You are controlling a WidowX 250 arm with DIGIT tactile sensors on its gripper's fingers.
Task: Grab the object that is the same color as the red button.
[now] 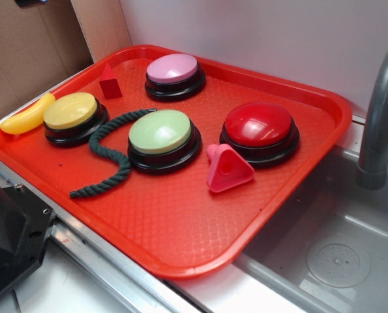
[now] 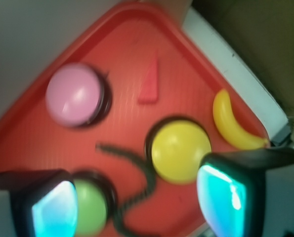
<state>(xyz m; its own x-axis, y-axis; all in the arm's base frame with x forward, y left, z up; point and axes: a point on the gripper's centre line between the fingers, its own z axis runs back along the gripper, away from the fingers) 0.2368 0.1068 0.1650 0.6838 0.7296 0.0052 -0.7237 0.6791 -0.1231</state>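
Note:
A small dark red block with a pointed top [image 1: 109, 82] stands on the red tray [image 1: 180, 228] at the back left, between the yellow and pink buttons. It also shows in the wrist view [image 2: 149, 85]. The red button [image 1: 259, 127], a glossy dome on a black base, sits at the tray's right; it is out of the wrist view. My gripper [image 2: 139, 202] is open and empty, well above the tray, with the block far ahead of the fingertips [image 2: 221, 197]. In the exterior view the gripper is out of frame.
On the tray are a pink button [image 1: 174, 73], a yellow button [image 1: 72, 115], a green button [image 1: 162, 136], a dark green rope [image 1: 112, 153] and a pink triangular piece with a hole [image 1: 227, 169]. A yellow banana [image 1: 25, 117] lies at the tray's left edge. A sink [image 1: 337, 254] and faucet [image 1: 379, 124] are at right.

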